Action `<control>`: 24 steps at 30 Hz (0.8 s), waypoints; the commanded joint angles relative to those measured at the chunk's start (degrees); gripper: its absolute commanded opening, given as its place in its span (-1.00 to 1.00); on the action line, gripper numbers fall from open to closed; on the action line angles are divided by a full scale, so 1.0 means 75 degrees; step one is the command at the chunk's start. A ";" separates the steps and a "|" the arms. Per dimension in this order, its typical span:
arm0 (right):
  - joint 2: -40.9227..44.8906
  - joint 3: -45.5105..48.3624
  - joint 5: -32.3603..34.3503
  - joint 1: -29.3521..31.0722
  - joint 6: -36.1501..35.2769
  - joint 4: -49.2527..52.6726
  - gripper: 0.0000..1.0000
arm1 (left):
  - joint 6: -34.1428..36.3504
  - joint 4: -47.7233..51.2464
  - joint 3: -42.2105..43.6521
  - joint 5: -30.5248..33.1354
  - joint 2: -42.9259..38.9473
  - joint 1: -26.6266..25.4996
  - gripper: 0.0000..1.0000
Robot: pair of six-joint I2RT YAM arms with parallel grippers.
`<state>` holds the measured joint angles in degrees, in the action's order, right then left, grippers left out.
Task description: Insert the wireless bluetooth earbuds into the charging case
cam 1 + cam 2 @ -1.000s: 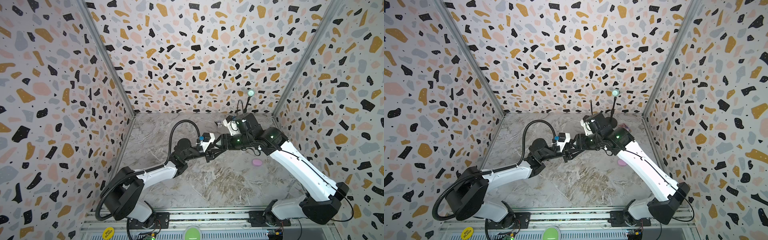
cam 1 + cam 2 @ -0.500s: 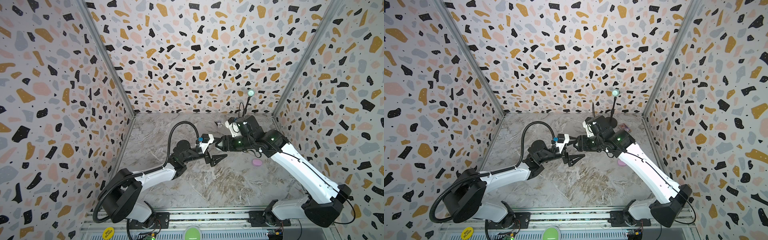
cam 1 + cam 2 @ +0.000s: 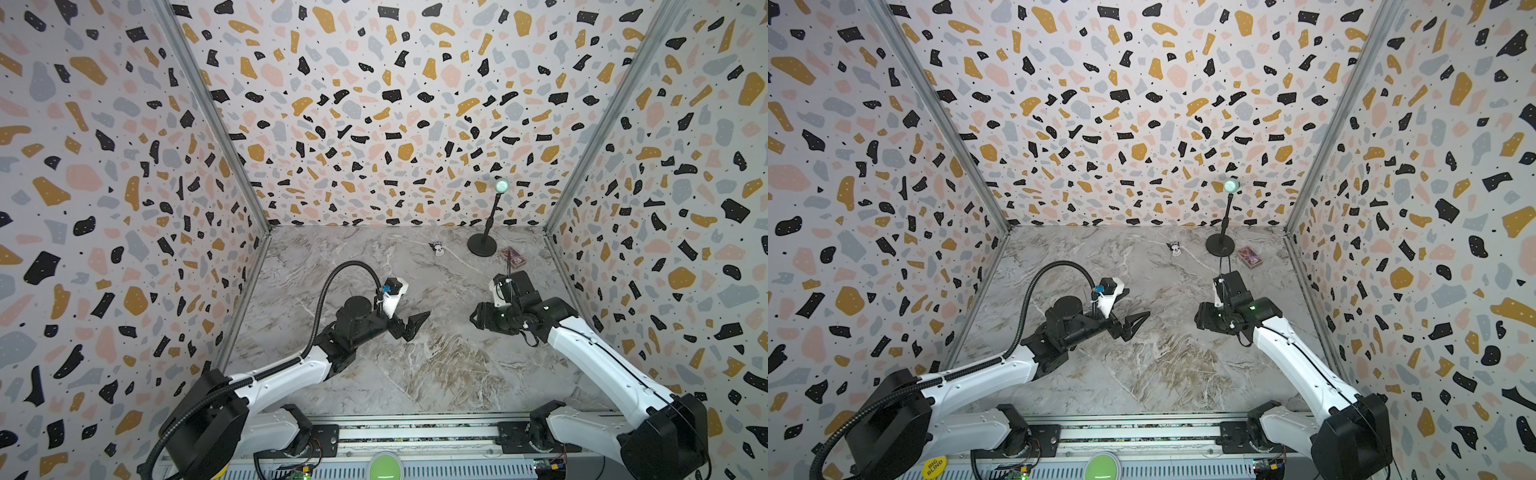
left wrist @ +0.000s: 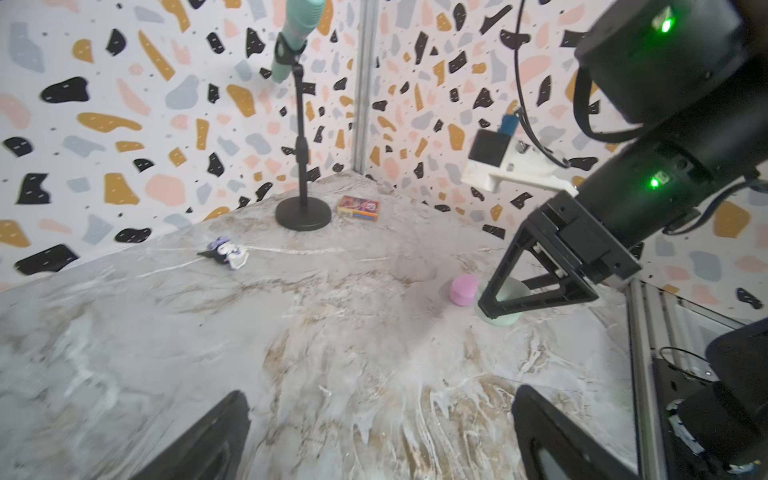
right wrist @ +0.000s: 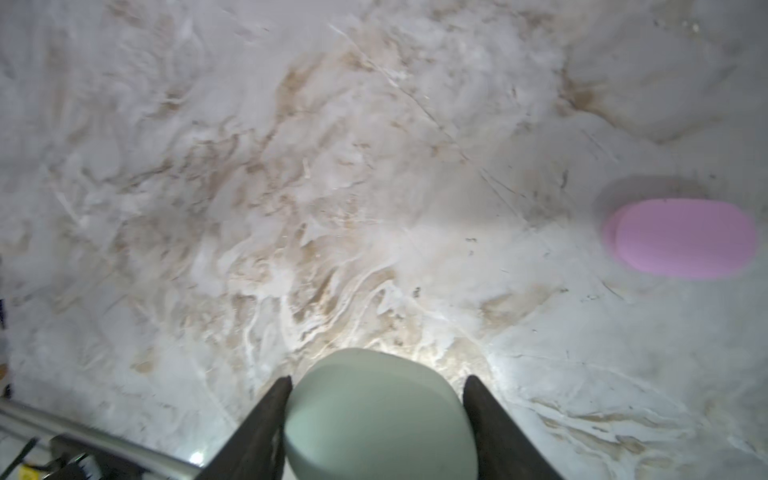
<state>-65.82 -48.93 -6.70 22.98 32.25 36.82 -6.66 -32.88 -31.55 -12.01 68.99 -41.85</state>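
Both arms have drawn apart since a second ago, when their tips met over the middle of the desk (image 3: 415, 374). The left gripper (image 3: 417, 326) has backed toward its own side. Its fingers, partly open then, now stand wide with nothing between them. The right gripper (image 4: 486, 305) has pulled away toward the right wall, its fingers pressed against either flank of the mint charging case (image 5: 378, 415).

That case shows only a smooth rounded shell in the right wrist view, so what it holds is hidden. It hangs clear above the desk. The pink case (image 4: 463, 289) lies on the desk just beside it, apparently shut, and the right arm covers it in both top views. The wireless bluetooth earbuds cannot be made out in any view.

Between the two grippers the marble surface is bare, and so is the near half, down to the metal rail (image 3: 415, 432) along the front edge. Far back, close to the rear wall, stand a microphone stand (image 3: 482, 246), a small card box (image 3: 512, 255) near the right wall and a little toy figure (image 3: 437, 248), all well apart from both grippers. The right arm works close to the right wall, while the left has more room at its side.
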 commanded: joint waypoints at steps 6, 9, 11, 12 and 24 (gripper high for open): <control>-0.0347 0.1464 0.1344 -0.0092 -0.0166 -0.2312 -0.06 | -0.0245 -0.0019 0.0431 0.1502 -0.0304 0.0127 1.00; -0.0529 0.1855 0.1480 -0.0088 -0.0073 -0.2753 -0.06 | -0.0269 -0.0050 0.0492 0.1673 -0.0304 0.0167 1.00; -0.0677 0.2057 0.1468 -0.0089 -0.0036 -0.3009 -0.06 | -0.0269 0.0003 0.0509 0.1849 -0.0316 0.0205 1.00; -0.0751 0.2141 0.1492 -0.0077 -0.0017 -0.3103 -0.06 | -0.0278 -0.0007 0.0532 0.1893 -0.0327 0.0240 1.00; -0.1320 0.2478 0.1637 0.0052 0.0020 -0.3428 0.12 | -0.0386 -0.0087 0.0633 0.2115 -0.0418 0.0650 1.00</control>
<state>-75.02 -31.07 4.51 23.00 32.05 11.09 -9.06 -31.29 -27.00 2.50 67.16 -37.58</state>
